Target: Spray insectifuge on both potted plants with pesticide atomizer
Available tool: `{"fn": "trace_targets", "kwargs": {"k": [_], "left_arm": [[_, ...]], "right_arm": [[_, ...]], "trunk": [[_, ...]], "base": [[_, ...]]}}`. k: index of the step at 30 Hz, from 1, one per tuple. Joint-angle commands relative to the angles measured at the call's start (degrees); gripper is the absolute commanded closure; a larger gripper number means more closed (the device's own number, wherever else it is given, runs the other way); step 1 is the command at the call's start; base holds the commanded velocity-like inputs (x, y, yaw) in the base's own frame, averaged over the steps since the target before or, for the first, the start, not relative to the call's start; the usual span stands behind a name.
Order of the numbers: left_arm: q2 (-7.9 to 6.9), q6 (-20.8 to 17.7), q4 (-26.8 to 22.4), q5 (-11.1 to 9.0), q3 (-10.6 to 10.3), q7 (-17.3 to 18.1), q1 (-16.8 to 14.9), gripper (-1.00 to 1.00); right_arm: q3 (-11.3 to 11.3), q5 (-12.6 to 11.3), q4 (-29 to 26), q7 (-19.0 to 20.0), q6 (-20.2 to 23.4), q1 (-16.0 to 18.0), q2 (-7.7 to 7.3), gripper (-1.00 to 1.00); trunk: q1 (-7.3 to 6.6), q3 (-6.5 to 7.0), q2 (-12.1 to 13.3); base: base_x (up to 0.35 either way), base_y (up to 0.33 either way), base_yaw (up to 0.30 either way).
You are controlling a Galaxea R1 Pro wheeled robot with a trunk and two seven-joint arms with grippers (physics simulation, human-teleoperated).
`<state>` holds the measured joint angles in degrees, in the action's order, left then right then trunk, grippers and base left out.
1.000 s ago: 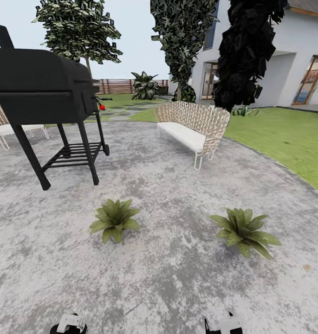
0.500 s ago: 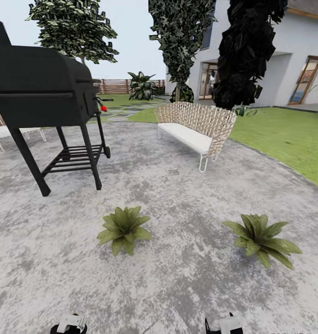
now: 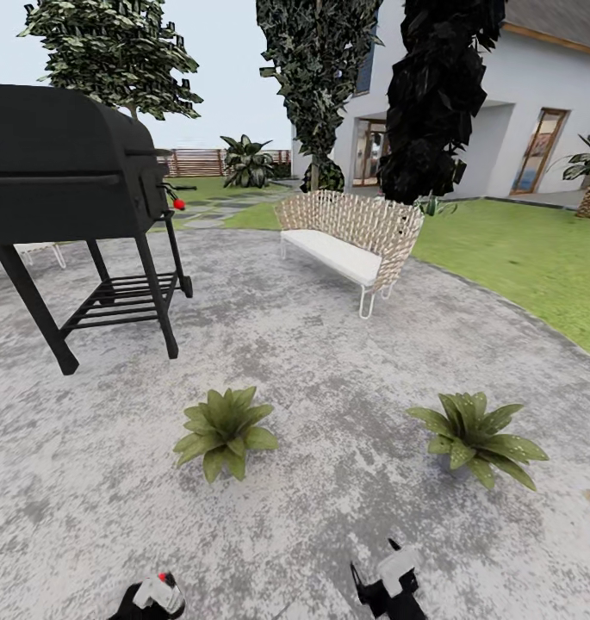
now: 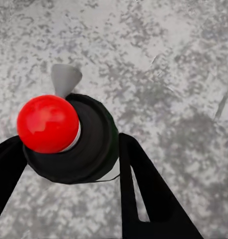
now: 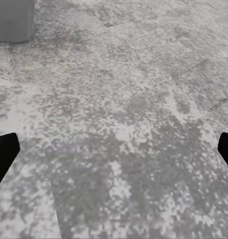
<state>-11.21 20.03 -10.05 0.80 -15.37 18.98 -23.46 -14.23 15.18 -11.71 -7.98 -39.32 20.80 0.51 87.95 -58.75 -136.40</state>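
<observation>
The pesticide atomizer sits between the two dark fingers of my left gripper, which is shut on it; its red tip faces the camera. In the head view the atomizer's red tip shows at the bottom edge, left of centre. Two potted plants stand on the stone patio ahead: one in front of my left arm, the other further right. My right gripper is open over bare stone, and it shows in the head view too.
A black barbecue grill on legs stands at the left. A wicker bench with a white cushion is beyond the plants. Lawn, dark trees and a white house lie to the right and behind.
The whole view has shifted as the camera moved. Both arms have risen further into the bottom of the head view, and the atomizer's red tip now shows there.
</observation>
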Motion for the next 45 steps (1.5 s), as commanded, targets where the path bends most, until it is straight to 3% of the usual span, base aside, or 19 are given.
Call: {"fn": "trace_targets", "kwargs": {"k": [1, 3, 6, 9, 12, 15, 18, 20, 23, 28, 30, 31, 33, 35, 41, 45], "left_arm": [[0.05, -0.2, -1.1, 2.9, -0.3, 3.1, -0.5, 1.0], [0.11, -2.8, -3.4, 6.8, -0.6, 9.3, -1.6, 1.0], [0.15, -11.7, -8.8, 12.4, -0.7, 19.8, -4.0, 1.0], [0.25, -17.4, -16.1, 16.9, -0.7, 28.2, -4.9, 1.0], [1.06, -19.8, -21.0, 19.9, -0.8, 33.9, -5.0, 1.0], [1.58, -22.3, -23.9, 24.1, -0.7, 37.3, -5.0, 1.0], [1.89, -23.1, -25.0, 28.6, -0.7, 39.4, -5.0, 1.0], [2.38, -23.2, -25.1, 30.6, -0.7, 39.9, -5.0, 1.0], [3.03, -23.3, -25.2, 32.5, -0.7, 40.1, -5.0, 1.0], [3.49, -23.2, -25.2, 33.9, -1.0, 39.9, -5.0, 1.0], [4.13, -23.2, -25.3, 34.0, -3.6, 39.7, -5.0, 1.0], [4.36, -23.2, -25.5, 34.0, -4.8, 39.4, -5.0, 1.0], [4.55, -23.2, -26.6, 34.0, -5.5, 39.2, -5.0, 1.0], [4.67, -23.0, -27.2, 33.9, -5.7, 39.1, -4.9, 1.0], [5.46, -22.8, -28.2, 33.9, -5.8, 39.1, -4.9, 1.0], [6.99, -22.8, -28.3, 34.0, -5.9, 39.1, -4.9, 1.0]], "right_arm": [[0.0, 2.6, -1.5, 2.7, 0.1, 0.0, -0.03, -1.0], [0.0, 5.4, -4.0, 7.4, 2.8, 0.1, -0.06, -1.0], [0.0, 9.7, -9.0, 17.9, 12.5, 0.5, -0.07, -1.0], [0.0, 11.2, -14.4, 29.8, 17.0, 1.0, -0.07, -1.0], [0.1, 11.5, -18.4, 38.8, 17.9, 1.4, -0.07, -1.0], [0.1, 11.5, -20.8, 44.3, 18.1, 1.6, -0.07, -1.0], [0.1, 11.5, -21.5, 45.8, 18.1, 1.6, -0.07, -1.0], [0.1, 11.5, -21.6, 46.1, 18.1, 1.6, -0.06, -1.0], [0.1, 11.5, -21.6, 46.3, 18.1, 1.6, 0.02, -1.0], [0.1, 11.2, -22.5, 46.3, 18.2, 1.6, 0.19, -1.0], [0.1, 11.0, -23.6, 48.5, 18.5, 1.8, 0.2, -1.0], [0.1, 11.0, -24.9, 51.7, 21.4, 1.8, 0.25, 1.0], [0.1, 11.0, -27.7, 54.7, 28.7, 1.8, 0.34, 1.0], [0.1, 11.0, -29.2, 55.4, 32.3, 1.9, 0.36, 1.0], [0.1, 10.9, -30.1, 55.8, 34.0, 1.9, 0.42, 1.0], [0.1, 10.9, -31.3, 55.9, 34.0, 1.9, 1.32, 1.0]], "trunk": [[-0.01, -0.05, 0.0], [-0.01, -0.05, 0.0], [-0.01, -0.05, 0.0], [-0.01, -0.05, 0.0], [-0.01, -0.05, 0.0], [-0.01, -0.05, 0.0], [-0.01, -0.05, 0.0], [-0.01, -0.05, 0.0], [-0.01, -0.05, 0.0], [-0.01, -0.05, 0.0], [-0.01, -0.05, 0.0], [-0.01, -0.05, 0.0], [-0.01, -0.05, 0.0], [-0.01, -0.05, 0.0], [-0.01, -0.05, 0.0], [-0.01, -0.05, 0.0]], "base": [[0.0, 0.0, 0.0], [0.0, 0.0, 0.0], [0.0, 0.0, 0.0], [0.0, 0.0, 0.0], [0.0, 0.0, 0.0], [0.0, 0.0, 0.0], [0.0, 0.0, 0.0], [0.0, 0.0, 0.0], [0.0, 0.0, 0.0], [0.0, 0.0, 0.0], [0.0, 0.0, 0.0], [0.0, 0.0, 0.0], [0.0, 0.0, 0.0], [0.0, 0.0, 0.0], [0.0, 0.0, 0.0], [0.0, 0.0, 0.0]]}}
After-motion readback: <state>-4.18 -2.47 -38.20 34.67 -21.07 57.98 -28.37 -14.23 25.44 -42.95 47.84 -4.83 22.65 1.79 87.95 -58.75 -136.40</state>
